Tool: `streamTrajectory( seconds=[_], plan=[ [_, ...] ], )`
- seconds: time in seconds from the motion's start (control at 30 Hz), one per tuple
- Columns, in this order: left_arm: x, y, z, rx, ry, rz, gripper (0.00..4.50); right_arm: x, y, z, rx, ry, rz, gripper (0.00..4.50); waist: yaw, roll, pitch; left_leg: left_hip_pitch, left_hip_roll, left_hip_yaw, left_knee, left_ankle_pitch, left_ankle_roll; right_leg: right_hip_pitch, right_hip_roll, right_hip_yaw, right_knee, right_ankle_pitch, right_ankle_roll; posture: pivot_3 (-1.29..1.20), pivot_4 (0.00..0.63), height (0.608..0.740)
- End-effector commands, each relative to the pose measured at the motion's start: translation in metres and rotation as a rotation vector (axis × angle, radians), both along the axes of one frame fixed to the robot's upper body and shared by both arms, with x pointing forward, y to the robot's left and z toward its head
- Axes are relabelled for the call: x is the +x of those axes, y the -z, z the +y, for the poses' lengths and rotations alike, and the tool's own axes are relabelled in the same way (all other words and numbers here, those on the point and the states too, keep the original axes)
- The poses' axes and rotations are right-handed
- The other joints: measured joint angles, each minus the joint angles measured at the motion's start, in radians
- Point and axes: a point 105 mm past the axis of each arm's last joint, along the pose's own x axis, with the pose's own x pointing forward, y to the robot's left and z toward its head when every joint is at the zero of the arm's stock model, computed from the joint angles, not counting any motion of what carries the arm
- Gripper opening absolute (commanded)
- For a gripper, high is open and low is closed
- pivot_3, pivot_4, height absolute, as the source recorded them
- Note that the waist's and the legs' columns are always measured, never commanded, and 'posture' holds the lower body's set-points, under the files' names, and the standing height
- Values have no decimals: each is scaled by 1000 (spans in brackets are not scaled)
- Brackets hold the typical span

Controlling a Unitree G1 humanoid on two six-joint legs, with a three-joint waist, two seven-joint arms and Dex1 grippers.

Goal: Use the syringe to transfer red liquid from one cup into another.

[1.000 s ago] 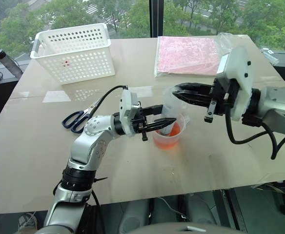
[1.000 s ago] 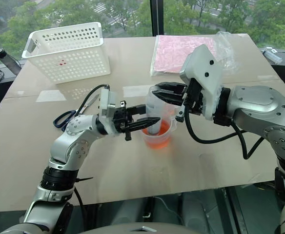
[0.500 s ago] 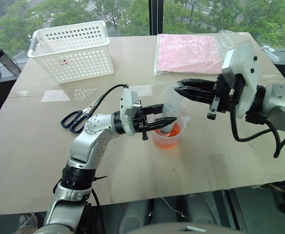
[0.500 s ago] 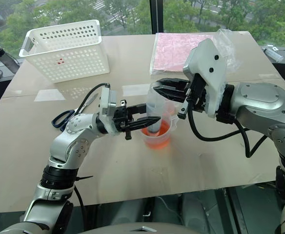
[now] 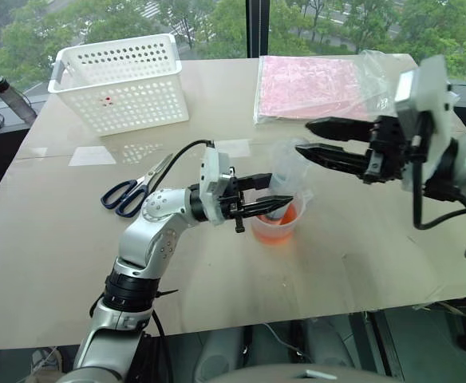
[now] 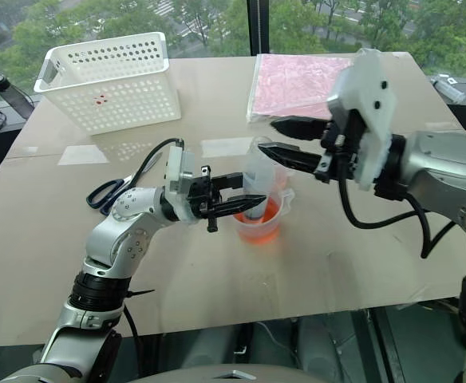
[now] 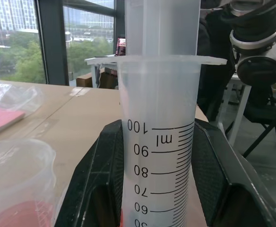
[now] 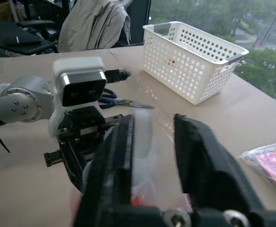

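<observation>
The syringe stands upright with its tip down in a clear cup of red liquid at the table's middle. My left gripper is shut on the syringe barrel, one finger on each side. Its pale plunger rises above the cup. My right gripper hangs open at the plunger's top, coming in from the right, with fingers spread apart and the plunger blurred between them. The other cup is partly hidden behind the syringe.
A white perforated basket stands at the back left. Blue-handled scissors lie left of my left arm. A pink packet in a clear bag lies at the back right. A dark bottle stands off the table's left edge.
My right gripper has opened and drawn back a little to the right of the plunger top. The left gripper and syringe have stayed in place.
</observation>
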Motion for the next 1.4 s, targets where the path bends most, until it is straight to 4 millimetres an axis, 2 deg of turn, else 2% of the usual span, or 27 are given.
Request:
streamTrajectory(
  seconds=[0.03,0.17,0.3,0.5,0.67,0.8,1.0,1.1,1.3,1.4],
  plan=[
    [-7,-10,-2,-25,29,-47,1409,-17,1,-9,-44,-19,-110,3654,2,0,0,0,0,0,0,0,0,0,0,0,0,0,0,0,150,740],
    [-7,-11,0,-36,20,-51,1409,-34,12,-24,-35,-35,-105,3654,1,0,0,0,0,0,0,0,0,0,0,0,0,0,0,0,150,740],
    [-3,-14,4,-48,4,-55,1409,-55,35,-55,-86,7,-46,3654,4,0,0,0,0,0,1,0,0,1,0,-1,0,0,0,0,150,740],
    [2,-19,6,-67,-22,-50,1409,-75,50,-87,-88,69,3,3654,-1,0,0,4,0,0,2,-2,4,4,1,0,3,0,0,0,150,740],
    [7,-33,9,-109,-41,-35,1409,-77,54,-87,-65,78,2,3654,0,1,-1,6,0,0,2,-2,4,5,2,0,5,0,0,0,150,740],
    [12,-51,15,-153,-70,-28,1409,-76,55,-83,-40,75,-2,3654,0,1,-1,5,0,-1,3,0,1,5,2,0,5,0,0,0,150,740],
    [42,-114,20,-357,-162,27,1409,-70,57,-81,-26,84,-6,3654,4,0,0,3,0,-3,6,0,0,5,2,-2,5,0,1,0,150,740],
    [59,-129,16,-402,-213,25,1409,-65,57,-82,-16,97,-17,3654,2,0,-1,4,-1,-2,6,0,0,5,2,-2,5,0,1,0,150,740],
    [93,-133,2,-382,-324,-101,1409,-57,50,-81,13,123,-57,3654,0,0,0,4,-1,-1,6,1,-1,5,7,-1,5,0,1,0,150,740],
    [101,-120,-9,-345,-318,-129,1409,-48,48,-82,20,168,-58,3654,0,0,0,4,-1,-1,6,1,-1,5,7,-1,4,0,1,0,150,740]
  ],
)
